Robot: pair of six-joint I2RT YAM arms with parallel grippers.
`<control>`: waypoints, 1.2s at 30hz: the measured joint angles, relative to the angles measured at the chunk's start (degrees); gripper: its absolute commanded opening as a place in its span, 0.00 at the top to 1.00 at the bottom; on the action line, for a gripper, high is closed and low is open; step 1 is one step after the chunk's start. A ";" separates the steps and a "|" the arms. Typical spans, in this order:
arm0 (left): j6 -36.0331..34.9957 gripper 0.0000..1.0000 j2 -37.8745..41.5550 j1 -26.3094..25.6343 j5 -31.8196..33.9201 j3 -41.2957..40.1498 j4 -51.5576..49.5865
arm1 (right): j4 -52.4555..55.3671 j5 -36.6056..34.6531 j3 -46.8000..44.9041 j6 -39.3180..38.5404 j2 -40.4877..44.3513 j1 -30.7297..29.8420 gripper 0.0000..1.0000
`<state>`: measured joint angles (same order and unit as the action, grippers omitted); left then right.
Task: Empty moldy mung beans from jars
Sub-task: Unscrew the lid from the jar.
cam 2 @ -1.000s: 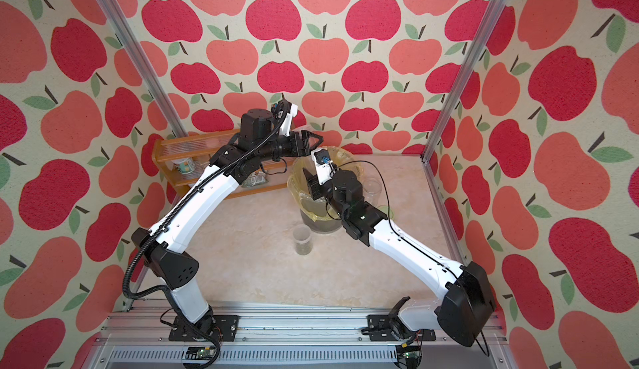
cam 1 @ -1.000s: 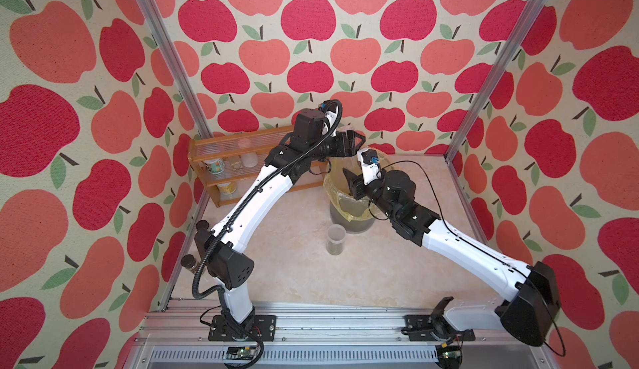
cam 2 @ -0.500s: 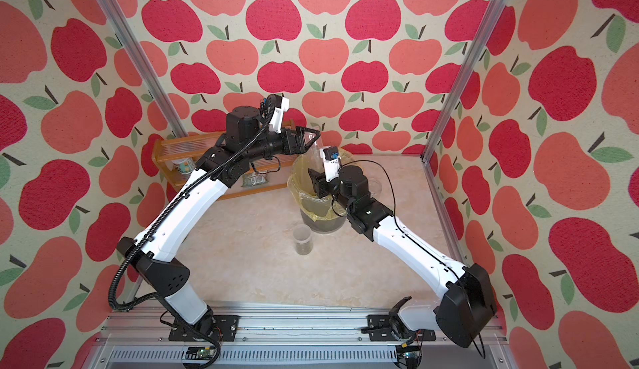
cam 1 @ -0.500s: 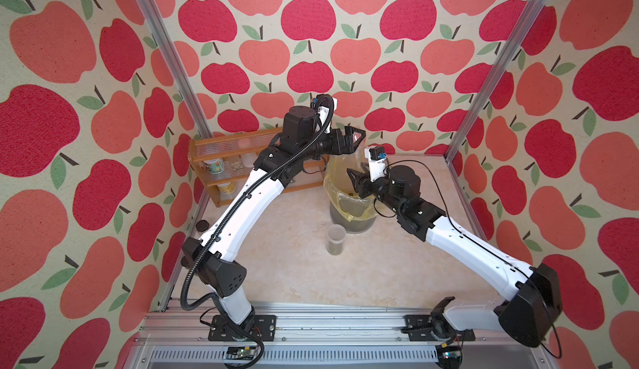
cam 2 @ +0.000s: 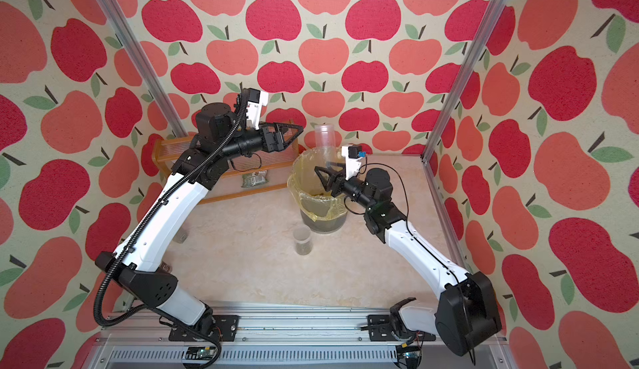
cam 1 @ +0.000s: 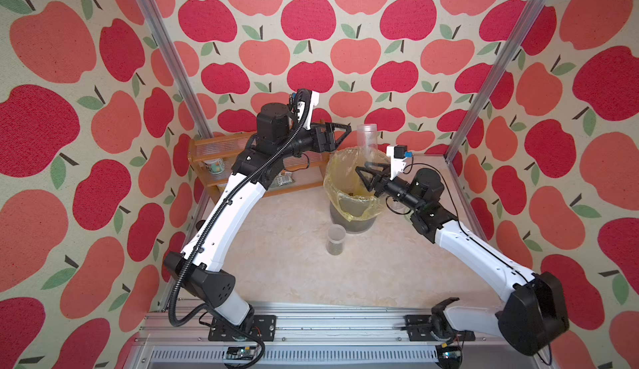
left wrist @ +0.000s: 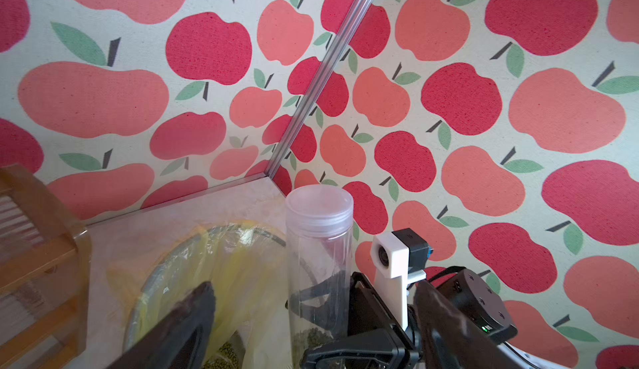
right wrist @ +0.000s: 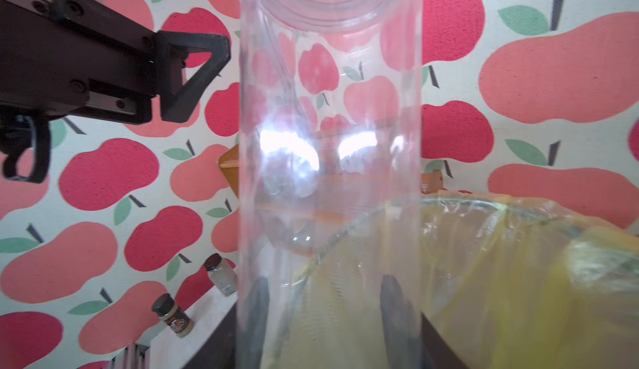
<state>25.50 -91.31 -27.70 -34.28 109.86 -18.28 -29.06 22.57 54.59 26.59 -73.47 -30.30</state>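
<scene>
Apple-patterned cloth walls close in a pale, marbled worktop (cam 1: 294, 274). Towards its far edge stands a round bin lined with a translucent yellow bag (cam 1: 345, 199), loose olive-green grains lying in its bottom. The tall, narrow clear plastic jar (left wrist: 320, 246) is upright at the far side of the bin's mouth, lifted off the worktop. Its frosted screw lid (left wrist: 318, 208) is on, and its walls are see-through and nearly empty down their length. A small heap of dark olive-green mung beans (left wrist: 313, 338) sits at its bottom. The right hand (cam 1: 364, 173) reaches in from the right edge, roughly level, and is clamped on the jar's lower part; its dark fingers (right wrist: 394, 315) show through the clear wall on both sides. The left hand (cam 1: 338, 136) is raised on a high-arched arm from the left side and points at the jar's upper part. Its jaws are spread wide and it stands just beside the jar, not touching it. On the worktop's middle, just in front of the bin, a shorter clear cylinder jar with a frosted lid (cam 1: 336, 238) stands alone with a dark layer of beans at its base.
</scene>
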 measured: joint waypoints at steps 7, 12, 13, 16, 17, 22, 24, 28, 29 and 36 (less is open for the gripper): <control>0.07 0.10 -0.26 -0.57 -4.59 0.00 2.58 | -6.03 6.08 0.00 3.56 -1.66 0.00 0.63; -0.09 0.14 -1.77 -0.68 -4.98 0.31 2.80 | -7.39 8.04 0.00 4.33 -2.32 0.00 0.63; -0.11 0.14 -2.36 -0.68 -5.09 0.70 2.78 | -7.48 8.22 0.00 4.42 -2.40 0.00 0.63; -0.17 0.15 -4.24 -0.68 -5.18 1.79 2.75 | -7.56 8.70 0.00 4.59 -2.78 -0.07 0.63; -0.48 0.17 -4.83 -0.68 -5.16 2.10 2.73 | -7.56 8.90 0.00 4.59 -2.93 -0.07 0.63; -1.20 0.24 -7.04 -0.68 -5.20 4.17 2.71 | -7.56 9.16 0.02 4.61 -3.78 -0.07 0.63; -1.31 0.25 -7.80 -0.68 -5.18 5.16 2.69 | -7.58 9.40 0.02 4.59 -4.02 -0.07 0.63; -1.38 0.25 -8.90 -0.68 -5.20 6.93 2.40 | -7.58 9.53 0.04 4.59 -4.28 -0.07 0.63; -1.40 0.26 -9.20 -0.68 -5.22 7.37 2.36 | -7.58 9.55 0.04 4.57 -4.28 -0.07 0.63; -1.38 0.25 -11.50 -0.96 -5.66 9.53 1.68 | -7.56 9.55 0.07 4.52 -4.28 -0.07 0.63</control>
<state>24.12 -102.80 -28.67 -39.94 119.39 -16.60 -36.62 32.12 54.65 31.11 -77.76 -30.37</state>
